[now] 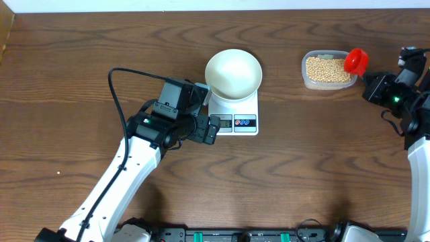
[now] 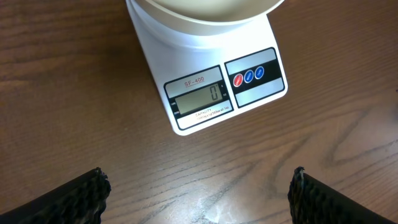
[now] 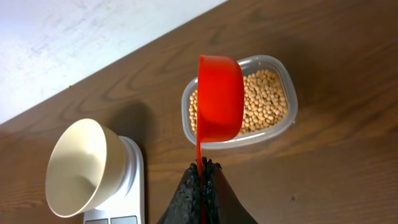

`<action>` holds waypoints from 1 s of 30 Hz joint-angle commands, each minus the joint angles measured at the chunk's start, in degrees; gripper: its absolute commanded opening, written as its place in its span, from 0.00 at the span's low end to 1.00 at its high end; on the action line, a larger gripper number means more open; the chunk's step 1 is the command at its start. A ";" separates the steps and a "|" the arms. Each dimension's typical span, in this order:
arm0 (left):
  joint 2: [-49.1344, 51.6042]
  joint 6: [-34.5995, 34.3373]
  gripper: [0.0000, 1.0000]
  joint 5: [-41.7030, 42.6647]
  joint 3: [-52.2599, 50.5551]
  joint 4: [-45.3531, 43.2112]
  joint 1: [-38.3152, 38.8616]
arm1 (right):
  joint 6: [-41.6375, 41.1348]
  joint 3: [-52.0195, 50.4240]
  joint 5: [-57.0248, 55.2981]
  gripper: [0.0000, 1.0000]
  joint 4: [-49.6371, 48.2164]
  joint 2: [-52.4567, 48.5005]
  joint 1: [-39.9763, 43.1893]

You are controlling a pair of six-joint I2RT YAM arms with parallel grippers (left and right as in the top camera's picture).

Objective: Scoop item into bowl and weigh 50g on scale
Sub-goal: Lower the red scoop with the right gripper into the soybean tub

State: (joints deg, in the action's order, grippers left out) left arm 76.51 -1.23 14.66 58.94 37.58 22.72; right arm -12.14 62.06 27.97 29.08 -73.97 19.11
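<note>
The white bowl (image 1: 233, 72) (image 3: 78, 165) stands on the white scale (image 1: 243, 123) (image 2: 205, 93), whose display reads 0. No beans show inside the bowl. The tan beans (image 1: 328, 69) (image 3: 264, 99) fill a clear tub at the back right. My right gripper (image 1: 371, 84) (image 3: 202, 167) is shut on the thin handle of a red scoop (image 1: 355, 60) (image 3: 219, 96), held over the tub's right edge. My left gripper (image 1: 213, 128) (image 2: 198, 186) hovers at the scale's front left, open wide, with only bare table between its fingers.
The clear plastic tub (image 1: 304, 70) (image 3: 292, 106) sits about a bowl's width to the right of the scale. A black cable (image 1: 114, 94) loops up from the left arm. The wooden table's far edge (image 1: 215, 8) runs along the top.
</note>
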 commanded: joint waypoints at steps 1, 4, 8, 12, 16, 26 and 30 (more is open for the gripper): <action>0.48 0.59 0.94 -0.59 -0.07 0.09 0.13 | 1.11 0.94 -1.86 0.01 1.01 0.46 -0.09; 0.48 0.59 0.94 -0.59 -0.07 0.09 0.13 | 1.60 1.84 -3.23 0.01 2.10 0.26 -1.05; 0.48 0.59 0.95 -0.61 -0.07 0.09 0.13 | 5.90 10.47 -7.93 0.01 10.16 -3.26 -3.80; 0.48 0.59 0.95 -0.59 -0.07 0.09 0.13 | 10.25 21.42 -11.61 0.01 19.06 -9.53 -6.21; 0.48 0.59 0.95 -0.61 -0.07 0.09 0.13 | 12.74 31.69 -17.18 0.01 27.63 -16.31 -8.09; 0.48 0.59 0.95 -0.61 -0.07 0.09 0.13 | 18.53 39.98 -22.45 0.01 33.35 -29.66 -10.16; 0.48 0.59 0.95 -0.61 -0.07 0.09 0.13 | 19.15 39.98 -22.56 0.01 31.52 -32.52 -10.16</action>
State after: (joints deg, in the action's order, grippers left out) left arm 76.51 -1.23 14.63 58.94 37.52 22.72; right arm 4.97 100.86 6.83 61.56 -105.19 9.52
